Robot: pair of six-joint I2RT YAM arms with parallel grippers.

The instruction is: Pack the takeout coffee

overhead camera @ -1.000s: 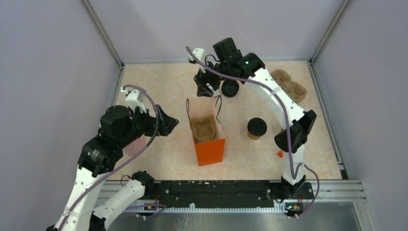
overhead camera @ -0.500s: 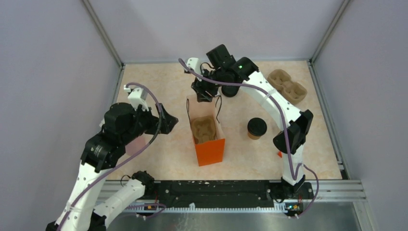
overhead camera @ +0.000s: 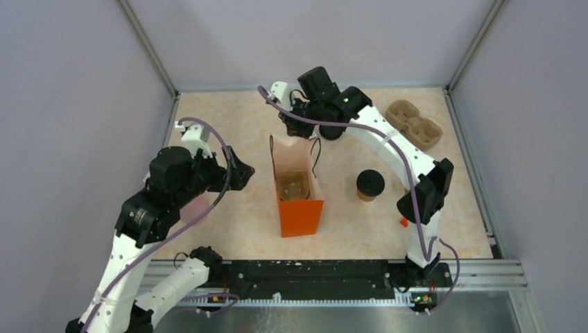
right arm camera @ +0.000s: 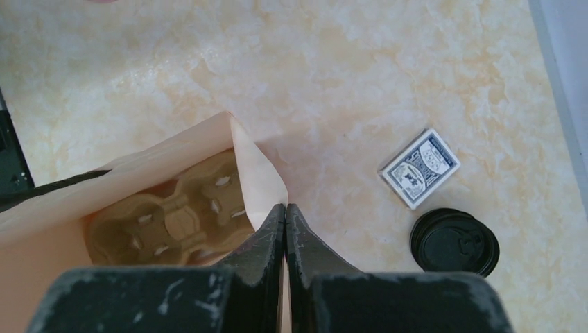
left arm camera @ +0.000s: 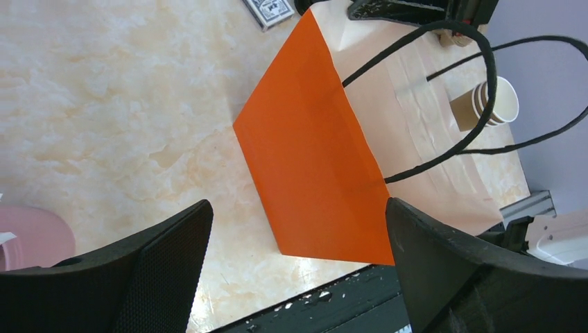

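Right wrist, pincer [right arm camera: 285,208] pinching bag [right arm camera: 173,152], cards [right arm camera: 419,168] nearby

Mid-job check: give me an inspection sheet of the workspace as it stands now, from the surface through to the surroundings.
Surface: marbled beige table, no spills seen.
Job's things: the lidded coffee cup stands upright to the right of the orange bag, not yet packed.
Clutter: one pulp carrier inside the bag, a second carrier at far right; black lids; card deck; nested cups; pink item at left.
Grippers: right gripper shut on the bag's far rim; left gripper open beside the bag, holding nothing.
Cables: purple cables run along both arms, no snag seen.
Surroundings: plain grey walls; metal framing edges the table, with a black rail along the front.
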